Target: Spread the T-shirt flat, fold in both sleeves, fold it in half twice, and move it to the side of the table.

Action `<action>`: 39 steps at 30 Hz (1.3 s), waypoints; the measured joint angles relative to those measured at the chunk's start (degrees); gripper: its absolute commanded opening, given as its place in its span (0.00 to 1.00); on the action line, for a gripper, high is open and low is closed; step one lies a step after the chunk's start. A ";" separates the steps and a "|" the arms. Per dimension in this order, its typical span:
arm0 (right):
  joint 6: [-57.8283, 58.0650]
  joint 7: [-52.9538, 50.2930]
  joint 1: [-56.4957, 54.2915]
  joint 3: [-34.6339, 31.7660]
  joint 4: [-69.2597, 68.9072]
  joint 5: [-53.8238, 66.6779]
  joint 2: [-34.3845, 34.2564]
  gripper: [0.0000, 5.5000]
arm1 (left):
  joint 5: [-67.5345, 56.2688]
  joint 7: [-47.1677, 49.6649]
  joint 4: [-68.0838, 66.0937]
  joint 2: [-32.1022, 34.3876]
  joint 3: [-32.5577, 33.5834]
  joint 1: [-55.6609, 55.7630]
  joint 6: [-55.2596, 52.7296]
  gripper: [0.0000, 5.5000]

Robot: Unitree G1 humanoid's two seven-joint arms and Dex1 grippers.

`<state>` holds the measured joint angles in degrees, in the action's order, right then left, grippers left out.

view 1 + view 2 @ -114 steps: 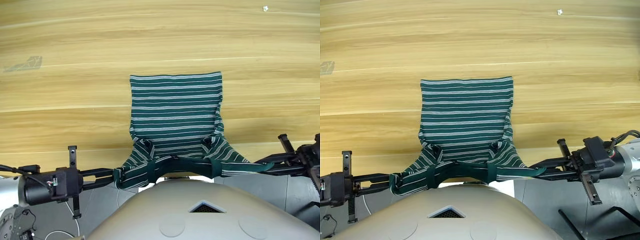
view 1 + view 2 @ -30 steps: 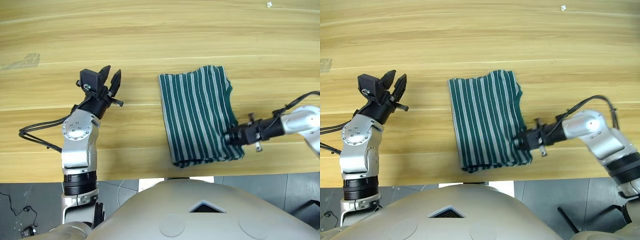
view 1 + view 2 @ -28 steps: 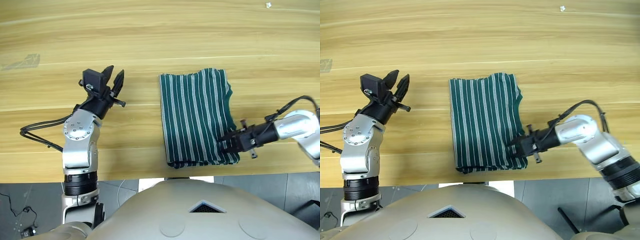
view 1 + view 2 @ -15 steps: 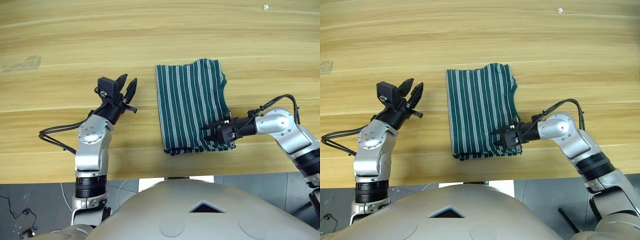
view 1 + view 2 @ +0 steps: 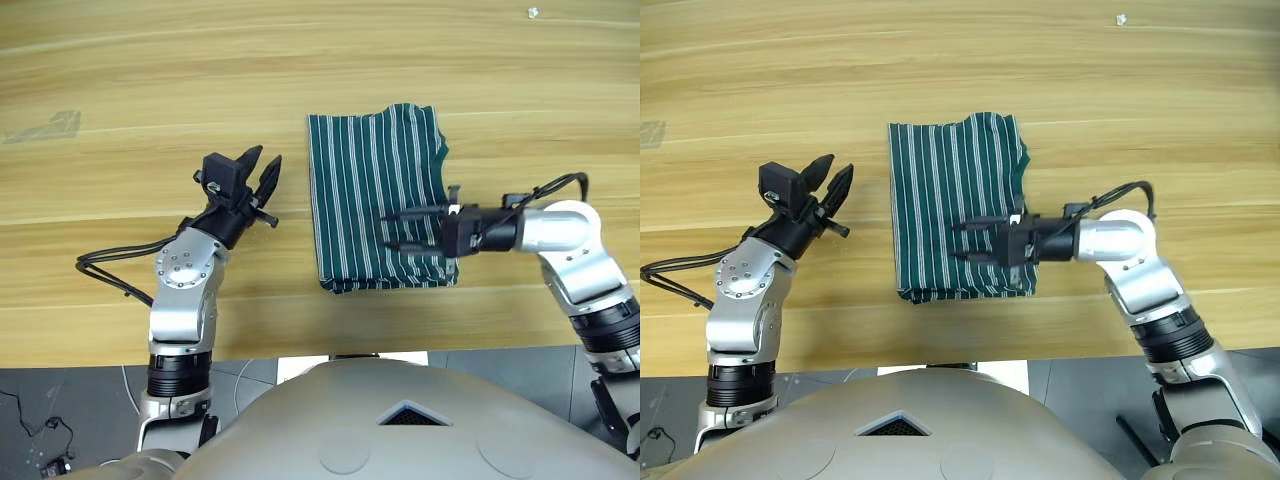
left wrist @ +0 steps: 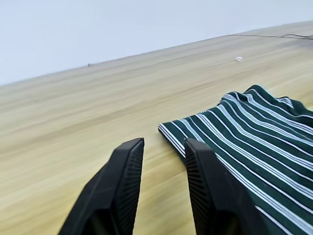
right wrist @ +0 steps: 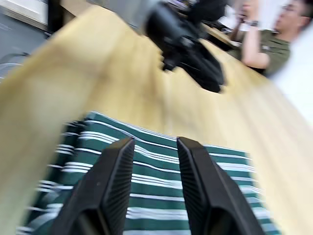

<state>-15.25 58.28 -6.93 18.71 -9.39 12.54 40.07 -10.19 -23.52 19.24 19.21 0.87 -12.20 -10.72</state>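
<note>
The right jaws have released the folded T-shirt point(image 5: 375, 195) and hover parted directly above it. The left jaws, slightly parted and empty, sit just beside it; a second fold in half and shifting it aside seem left.

A tiny white scrap point(image 5: 532, 13) lies on the wooden tabletop point(image 5: 120, 60), far away on the right side. On the far left of the tabletop there is a faint grey patch point(image 5: 45, 125), shaped a bit like a slanted box. Past the near edge of the tabletop is a dark grey floor point(image 5: 70, 400). A thin black cable point(image 5: 28, 432) curls on the floor at the near left. A short white strip point(image 5: 305, 358) peeks out just under the near edge, around the middle. Behind the far edge stands a plain white wall point(image 6: 122, 29).
</note>
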 measured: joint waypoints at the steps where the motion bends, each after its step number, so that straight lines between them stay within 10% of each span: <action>1: 0.06 -0.31 0.14 -1.57 -0.01 0.65 0.15 0.30 | 0.83 -0.53 0.41 1.34 1.05 -0.97 1.23 0.31; 14: -31.79 -2.41 17.59 -14.47 16.73 -7.83 4.19 0.54 | 41.84 -0.70 -0.23 27.41 -3.35 -16.90 44.91 0.57; 39: -48.68 -13.41 12.63 -3.49 28.41 -24.17 9.92 0.54 | 48.24 0.53 -7.63 24.38 -19.35 -6.36 49.57 0.57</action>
<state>-63.93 44.87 5.70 15.22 19.02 -11.63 49.99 38.06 -22.99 11.61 43.58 -18.48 -18.56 38.85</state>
